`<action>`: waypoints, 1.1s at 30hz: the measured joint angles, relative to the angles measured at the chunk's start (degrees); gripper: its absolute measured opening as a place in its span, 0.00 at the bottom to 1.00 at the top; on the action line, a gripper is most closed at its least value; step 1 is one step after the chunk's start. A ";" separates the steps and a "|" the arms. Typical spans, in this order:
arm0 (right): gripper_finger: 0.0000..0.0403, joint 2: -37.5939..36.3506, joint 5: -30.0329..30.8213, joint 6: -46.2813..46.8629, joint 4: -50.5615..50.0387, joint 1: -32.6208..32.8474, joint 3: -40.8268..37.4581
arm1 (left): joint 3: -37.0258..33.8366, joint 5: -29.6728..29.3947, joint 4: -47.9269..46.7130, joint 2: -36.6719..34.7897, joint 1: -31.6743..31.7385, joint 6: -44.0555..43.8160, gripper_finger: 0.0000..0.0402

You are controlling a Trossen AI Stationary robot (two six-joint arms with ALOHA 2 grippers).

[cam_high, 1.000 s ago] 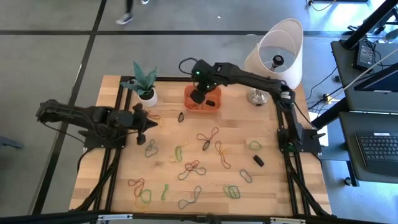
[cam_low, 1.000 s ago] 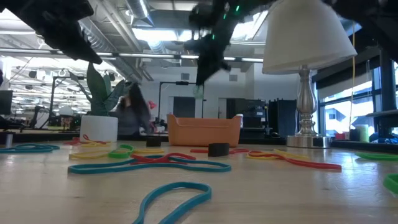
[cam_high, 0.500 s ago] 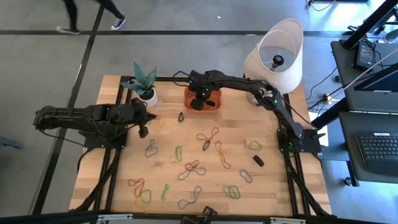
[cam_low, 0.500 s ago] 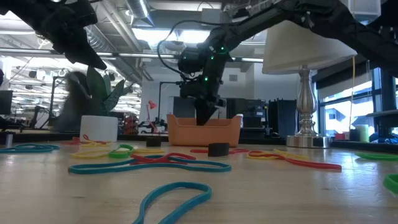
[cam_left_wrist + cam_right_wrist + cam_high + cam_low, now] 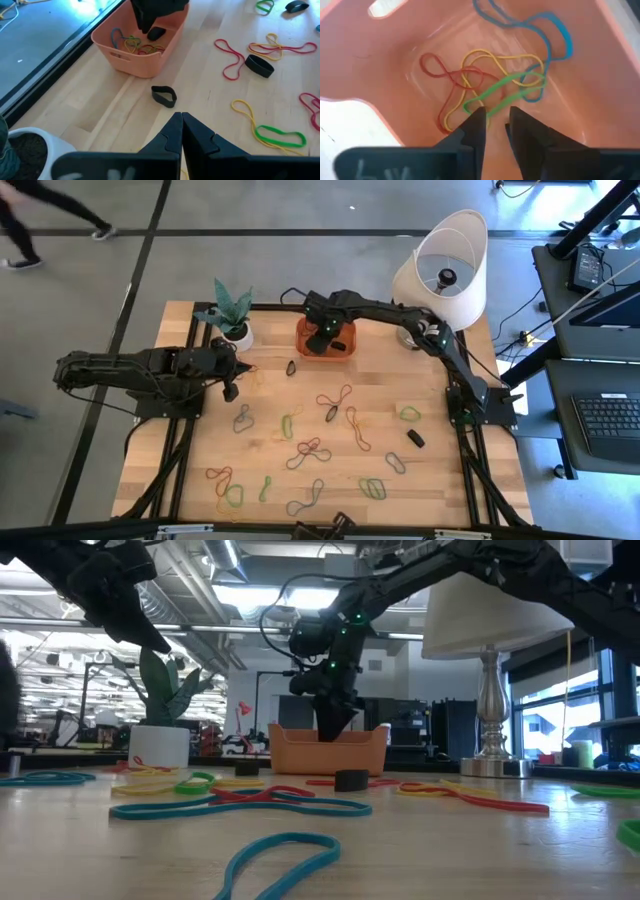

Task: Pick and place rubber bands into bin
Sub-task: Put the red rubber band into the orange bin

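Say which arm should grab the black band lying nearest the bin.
Left. Its gripper is shut and free, pointing at the black band. The right gripper is down inside the bin, fingers slightly apart over a green band.

Reaching down inside the bin [image 5: 325, 340] at 12 o'clock: right gripper [image 5: 495, 125], jaws slightly parted over the tangled rubber bands [image 5: 500, 85], low walls close on all sides. Crowding that far edge: plant pot [image 5: 237, 335] at 11, lamp [image 5: 440, 270] at 1. Bare tabletop [image 5: 385, 375] just in front of the bin, only a black band [image 5: 164, 95] lying there. Hovering at 9 o'clock beside the pot: left gripper [image 5: 181, 125], jaws closed. Scattered flat loops across the middle and 6 o'clock side, nothing tall.
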 joint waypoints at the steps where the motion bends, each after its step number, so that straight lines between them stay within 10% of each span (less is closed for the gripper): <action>1: 0.24 0.00 -0.02 0.98 -0.67 0.00 0.21 | 0.00 0.00 0.00 0.00 0.00 0.01 0.00; 33: 0.01 -7.90 6.13 5.18 -19.15 15.05 16.20 | 0.00 6.81 1.40 1.10 -0.04 1.92 0.00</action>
